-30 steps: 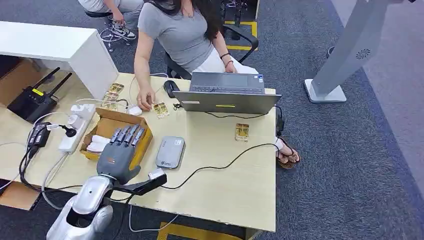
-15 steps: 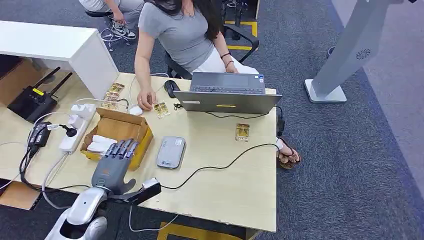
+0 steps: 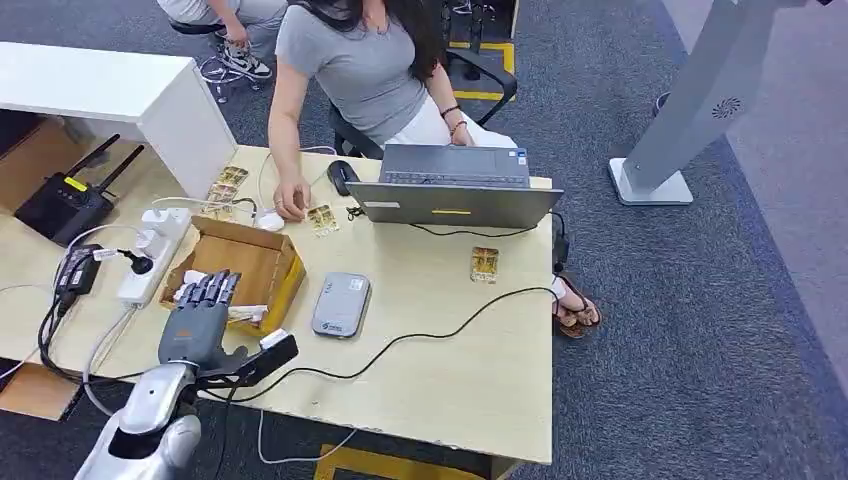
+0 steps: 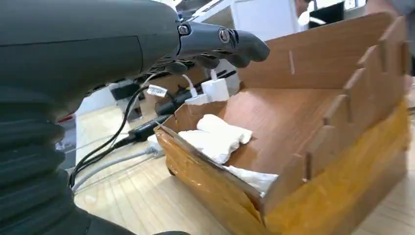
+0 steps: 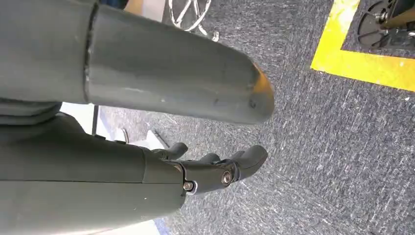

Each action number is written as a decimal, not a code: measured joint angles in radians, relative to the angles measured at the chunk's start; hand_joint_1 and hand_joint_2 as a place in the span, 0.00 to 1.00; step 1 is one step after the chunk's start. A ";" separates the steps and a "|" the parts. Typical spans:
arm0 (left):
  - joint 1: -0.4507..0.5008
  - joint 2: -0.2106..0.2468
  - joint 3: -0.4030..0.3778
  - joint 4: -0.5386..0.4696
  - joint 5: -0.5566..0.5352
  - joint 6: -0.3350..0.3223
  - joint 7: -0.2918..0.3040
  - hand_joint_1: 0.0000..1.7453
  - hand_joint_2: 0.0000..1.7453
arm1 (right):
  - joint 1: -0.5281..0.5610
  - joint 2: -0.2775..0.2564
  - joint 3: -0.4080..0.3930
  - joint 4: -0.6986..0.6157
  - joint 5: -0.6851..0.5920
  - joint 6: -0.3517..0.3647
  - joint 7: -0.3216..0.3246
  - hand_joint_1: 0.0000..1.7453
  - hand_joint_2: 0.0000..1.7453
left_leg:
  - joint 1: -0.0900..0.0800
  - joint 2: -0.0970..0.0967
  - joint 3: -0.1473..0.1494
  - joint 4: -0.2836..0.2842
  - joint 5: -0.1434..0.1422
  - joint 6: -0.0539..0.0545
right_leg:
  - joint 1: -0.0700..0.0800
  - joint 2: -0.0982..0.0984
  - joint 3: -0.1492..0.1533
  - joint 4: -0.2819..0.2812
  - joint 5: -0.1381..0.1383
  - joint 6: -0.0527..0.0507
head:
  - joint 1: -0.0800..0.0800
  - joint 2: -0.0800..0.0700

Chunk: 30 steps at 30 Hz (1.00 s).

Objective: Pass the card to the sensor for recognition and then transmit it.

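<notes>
My left hand [image 3: 197, 318] hovers flat over the near left corner of a brown cardboard box [image 3: 262, 262], fingers spread and holding nothing. In the left wrist view the fingers [image 4: 215, 41] reach out above the box [image 4: 313, 147], where white packets [image 4: 215, 137] lie inside. A grey card sensor [image 3: 340, 304] sits on the desk just right of the box. Gold cards lie at the right [image 3: 484, 264], in front of the laptop [image 3: 321, 219], and stacked by the white cabinet [image 3: 225, 190]. My right hand [image 5: 215, 169] hangs over carpet, fingers loosely apart and holding nothing.
A person sits behind the desk with a hand [image 3: 290, 200] resting near a card. An open laptop [image 3: 455, 190], a power strip [image 3: 155, 250], a router [image 3: 65, 205] and trailing cables [image 3: 440, 330] crowd the desk [image 3: 470, 380]. A white stand [image 3: 690, 110] rises at the right.
My left hand has moved leftward and down, from over the box's near wall to its near left corner. The person's hand stays by the card.
</notes>
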 joint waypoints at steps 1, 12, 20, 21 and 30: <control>-0.003 -0.002 0.013 0.010 0.006 0.002 0.000 0.00 1.00 | 0.000 0.000 -0.001 0.000 0.001 0.000 0.000 0.00 0.00 | 0.000 0.000 0.000 0.000 0.000 0.000 | 0.000 0.000 0.000 0.000 0.000 0.000 | 0.000 0.000; -0.028 -0.008 0.072 0.079 0.018 0.001 -0.006 0.00 1.00 | 0.000 -0.001 -0.002 0.000 0.017 0.000 0.000 0.00 0.00 | 0.000 0.000 0.000 0.000 0.000 0.000 | 0.000 0.000 0.000 0.000 0.000 0.000 | 0.000 0.000; -0.031 -0.015 0.078 0.105 0.016 -0.001 -0.006 0.00 1.00 | 0.000 -0.001 -0.015 0.000 0.014 -0.005 -0.006 0.00 0.00 | 0.000 0.000 0.000 0.000 0.000 0.000 | 0.000 0.000 0.000 0.000 0.000 0.000 | 0.000 0.000; -0.031 -0.016 0.078 0.107 0.015 -0.001 -0.006 0.00 1.00 | 0.000 -0.001 -0.016 0.000 0.015 -0.006 -0.007 0.00 0.00 | 0.000 0.000 0.000 0.000 0.000 0.000 | 0.000 0.000 0.000 0.000 0.000 0.000 | 0.000 0.000; -0.034 -0.024 0.078 0.109 0.008 0.006 -0.017 0.00 1.00 | 0.000 -0.001 -0.024 0.000 0.019 -0.014 -0.008 0.00 0.00 | 0.000 0.000 0.000 0.000 0.000 0.000 | 0.000 0.000 0.000 0.000 0.000 0.000 | 0.000 0.000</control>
